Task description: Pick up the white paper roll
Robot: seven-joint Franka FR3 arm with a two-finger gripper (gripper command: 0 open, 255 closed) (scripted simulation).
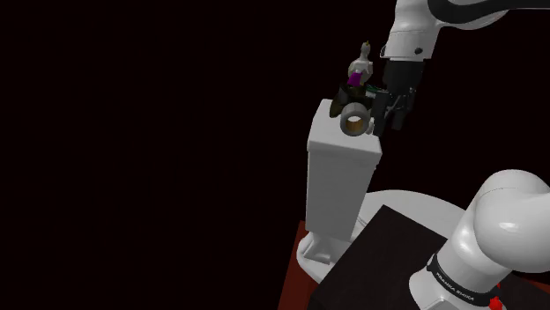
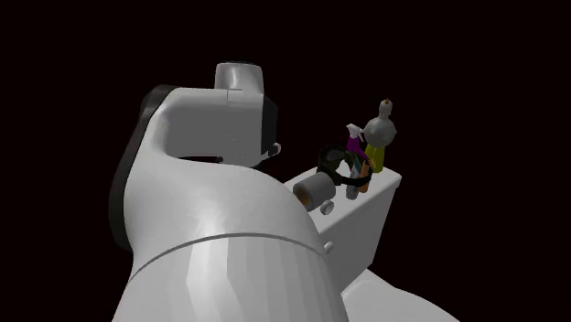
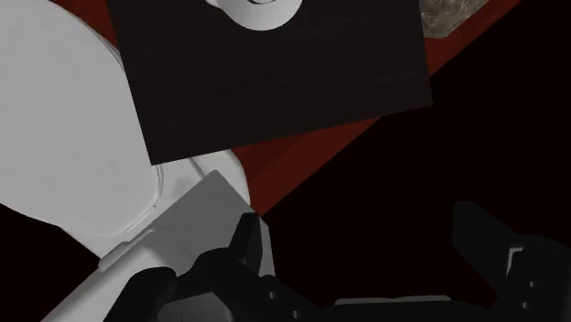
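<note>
risk: the pale, brown-cored paper roll (image 1: 355,123) lies sideways on the white toilet tank (image 1: 335,176); my black gripper (image 1: 392,121), open and empty, hangs at its three o'clock in the shoulder view. a nudge could roll it off.

paper roll (image 1: 355,121): grey, tan core | toilet tank (image 1: 339,176): plain white | gripper (image 1: 389,116): black | stand (image 1: 379,255): black | floor (image 1: 291,284): dark red | spray bottle (image 2: 354,139): magenta | second bottle (image 2: 374,157): yellow

The arm (image 1: 507,220) is built of smooth, rounded white shells with dark bands at the joints, and one band (image 1: 454,282) carries small white lettering. Its claw (image 1: 392,119) is black all over, with two blocky fingers (image 3: 249,247). The stand (image 1: 379,255) is a plain black box.
</note>
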